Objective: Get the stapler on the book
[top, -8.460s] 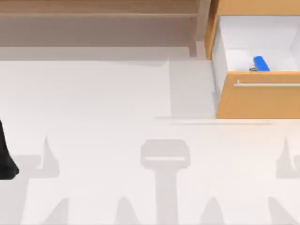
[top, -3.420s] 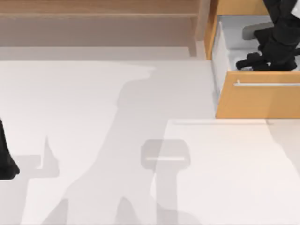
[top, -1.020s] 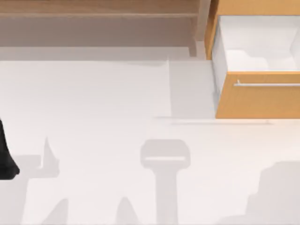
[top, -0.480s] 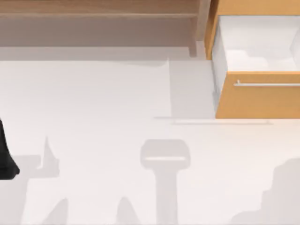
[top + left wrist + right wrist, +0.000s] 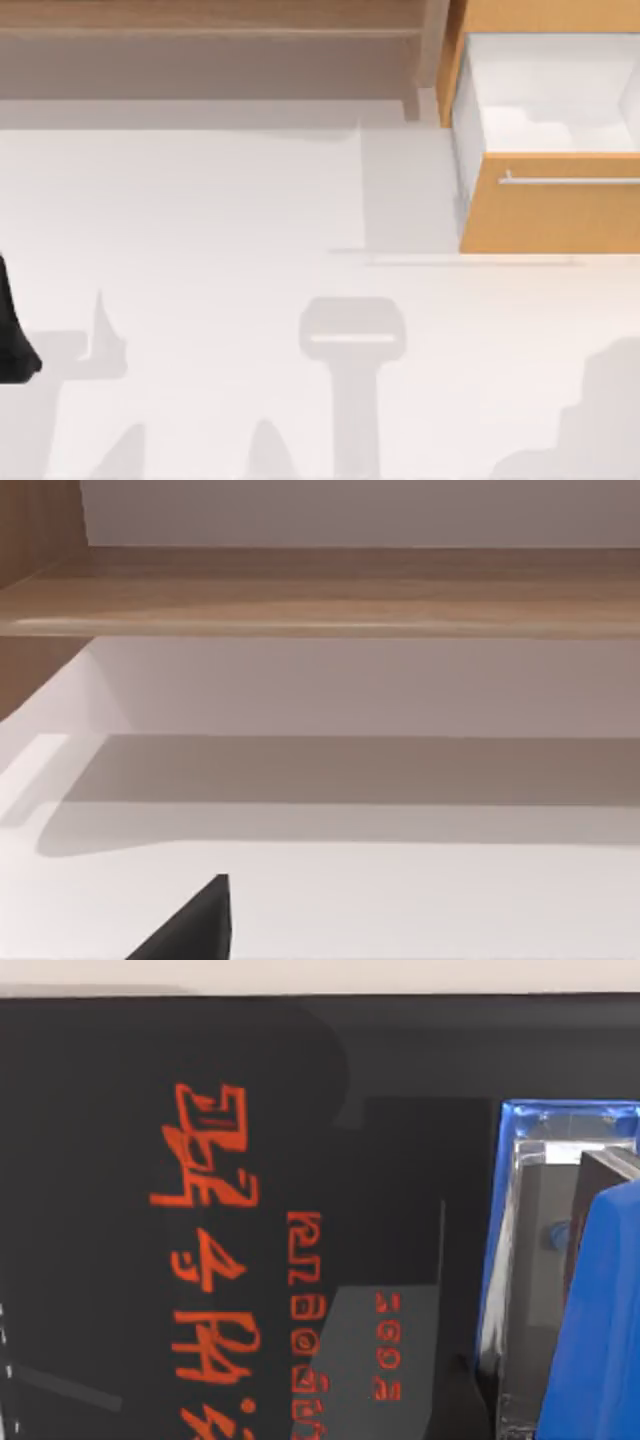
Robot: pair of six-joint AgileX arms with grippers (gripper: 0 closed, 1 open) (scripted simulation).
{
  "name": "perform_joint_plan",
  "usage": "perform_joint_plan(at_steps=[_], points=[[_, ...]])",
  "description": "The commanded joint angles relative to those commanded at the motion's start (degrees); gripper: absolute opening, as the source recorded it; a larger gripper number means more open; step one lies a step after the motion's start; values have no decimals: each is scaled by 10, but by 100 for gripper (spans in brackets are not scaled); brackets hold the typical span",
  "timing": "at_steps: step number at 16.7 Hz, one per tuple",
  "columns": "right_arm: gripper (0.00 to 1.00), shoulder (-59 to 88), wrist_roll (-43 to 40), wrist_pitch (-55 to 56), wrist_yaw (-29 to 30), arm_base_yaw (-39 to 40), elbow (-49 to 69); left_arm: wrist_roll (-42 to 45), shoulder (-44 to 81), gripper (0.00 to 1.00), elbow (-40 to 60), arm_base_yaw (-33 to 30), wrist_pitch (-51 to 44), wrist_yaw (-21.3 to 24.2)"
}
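Gone from the open drawer since earlier, the stapler now hangs close over a black book with orange lettering, seen by the right wrist camera. Whether the right claw grips it, I cannot tell. Left arm sits parked at the table's left edge.

A pale white tabletop fills most of the top view, crossed by soft grey shadows. A wooden shelf runs along the upper edge; at upper right, an open wooden drawer with a metal handle.
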Motion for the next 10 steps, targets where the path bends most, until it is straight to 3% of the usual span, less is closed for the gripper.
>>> perform_joint_plan(at_steps=[8,10], points=[[98,0,0,0,0,0,0,0,0,100,0,0,0,0],[100,0,0,0,0,0,0,0,0,100,0,0,0,0]])
